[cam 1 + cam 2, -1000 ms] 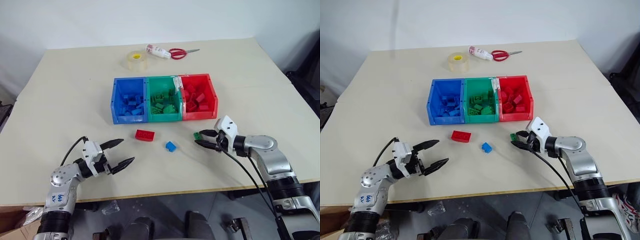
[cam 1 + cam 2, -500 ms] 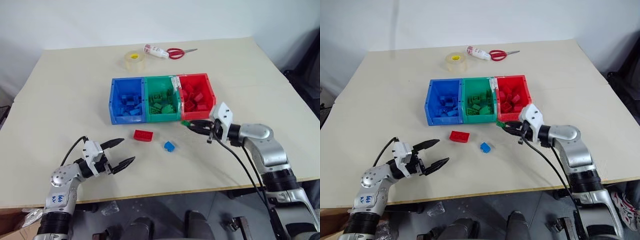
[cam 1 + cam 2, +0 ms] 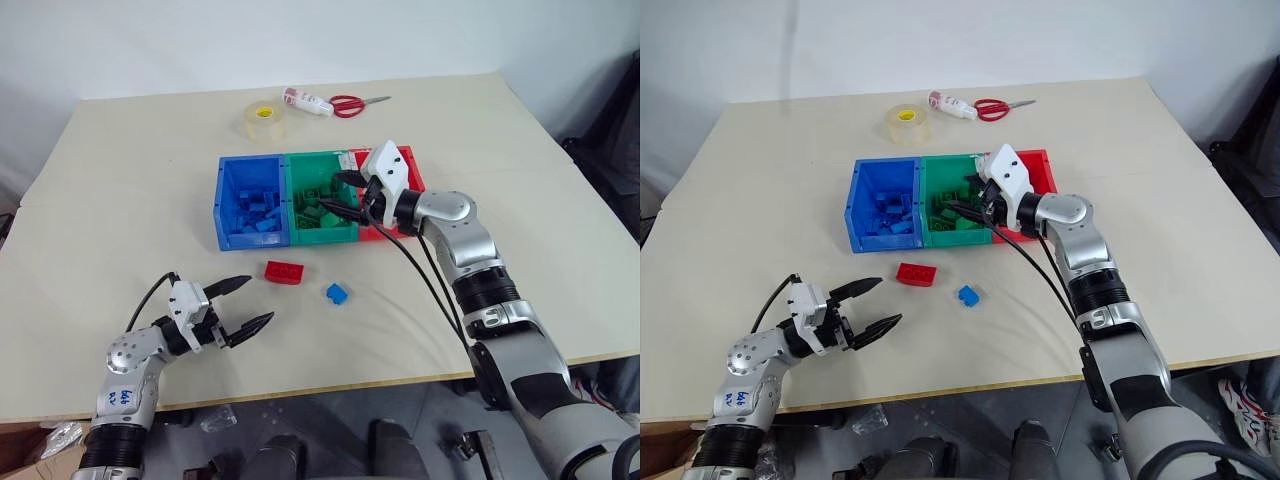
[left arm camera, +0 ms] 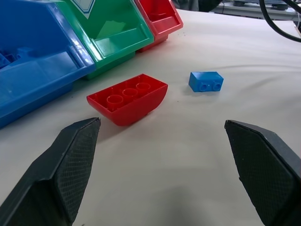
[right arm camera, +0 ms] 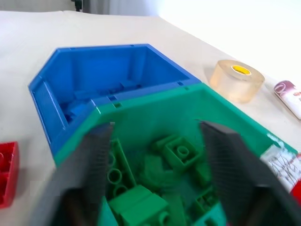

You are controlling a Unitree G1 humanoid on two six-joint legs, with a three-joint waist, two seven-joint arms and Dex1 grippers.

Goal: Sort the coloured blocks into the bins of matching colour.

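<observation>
The bins stand joined in a row at mid-table: blue point(image 3: 223, 200), green point(image 3: 322, 236) and red point(image 3: 411, 166), each holding several bricks of its own colour. My right gripper point(image 3: 338, 192) hovers over the green bin, open, with nothing between its fingers point(image 5: 94, 160); green bricks point(image 5: 181, 153) lie below it. On the table in front of the bins lie a red brick point(image 3: 287, 271) and a small blue brick point(image 3: 337, 293). My left gripper point(image 3: 255, 302) stands open and empty near the front left, pointing at the red brick point(image 4: 128, 98) and the blue brick point(image 4: 206, 81).
A tape roll point(image 3: 265, 120), a white tube point(image 3: 303, 99) and red-handled scissors point(image 3: 350, 103) lie at the back of the table behind the bins. The table's front edge runs just behind my left gripper.
My right gripper rose from the table in front of the red bin and swung left over the green bin with a green brick, then opened; the brick has left its fingers. The left gripper stayed put.
</observation>
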